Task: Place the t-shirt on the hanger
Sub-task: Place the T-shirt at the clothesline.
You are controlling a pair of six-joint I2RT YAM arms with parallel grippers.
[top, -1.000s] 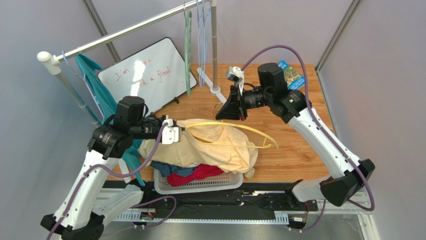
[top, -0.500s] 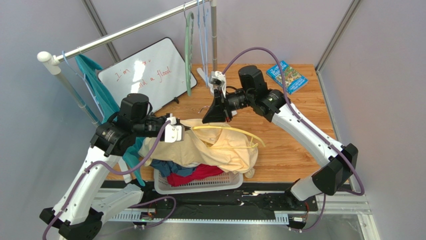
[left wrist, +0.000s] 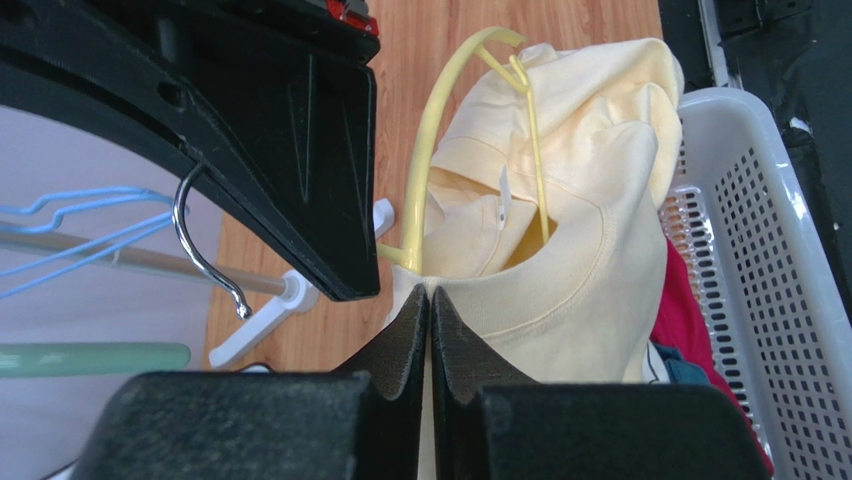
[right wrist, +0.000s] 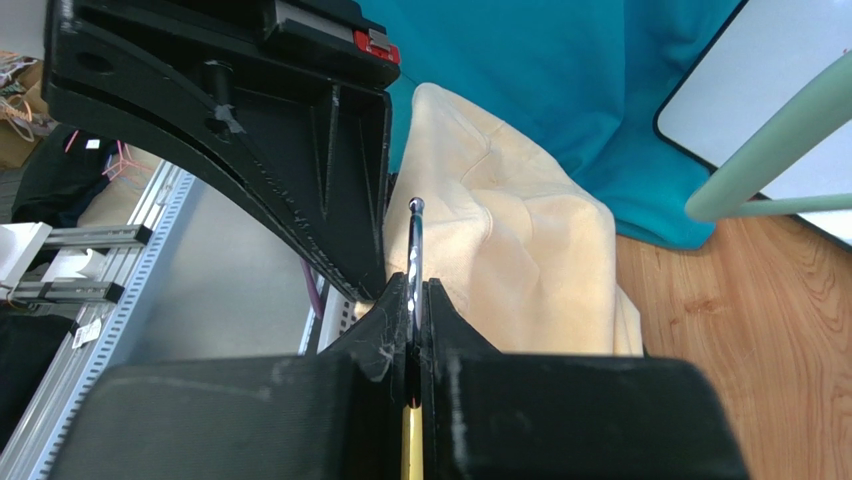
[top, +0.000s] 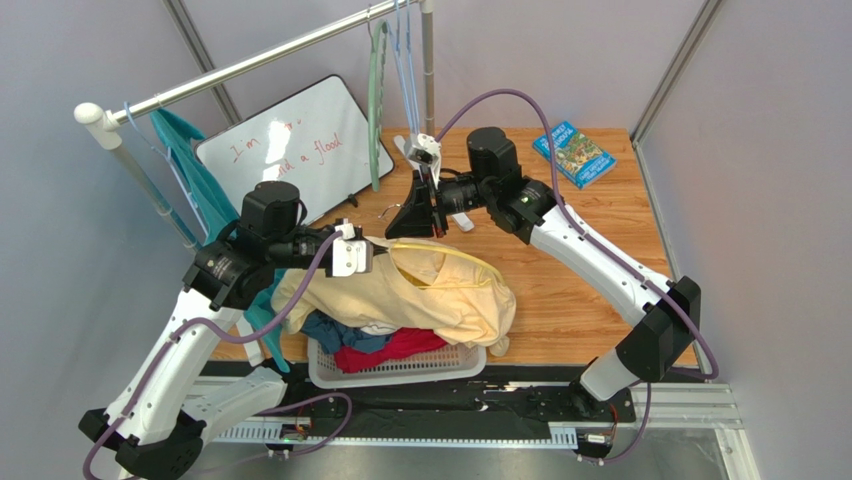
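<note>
The left claw [top: 368, 260] is pressed fully shut on the ribbed neck rim of the t-shirt [top: 430, 295], holding that edge up above the rest of the cloth. In the left wrist view its two black fingers [left wrist: 410, 330] meet with the cream collar pinched between them. The t-shirt hangs from there in a loose heap, draped over a white basket [top: 400, 368] at the near edge of the table [top: 585, 290]. A red garment [top: 400, 345] and a blue one [top: 328, 335] show beneath it in the basket. The right claw [top: 397, 230] is also closed tight, and it grips the hanger [top: 470, 262] by its silver hook. The right wrist view shows the metal wire [right wrist: 417, 240] clamped between the fingers [right wrist: 385, 320], with its rounded tip standing just above them. The hanger lies tilted across the top of the t-shirt. Its thick yellow arm [left wrist: 425, 150] curves over the cloth, and its thin lower bar runs down into the neck opening beside the small white label [left wrist: 505, 195]. The two claws are close together, the right one just beyond the left. Behind them a rail [top: 250, 65] carries a teal garment [top: 185, 160], a pale green hanger [top: 376, 100] and light blue hangers [top: 405, 60]. A whiteboard [top: 290, 150] leans at the back left of the table, and a book [top: 573, 153] lies at the far right corner.
</note>
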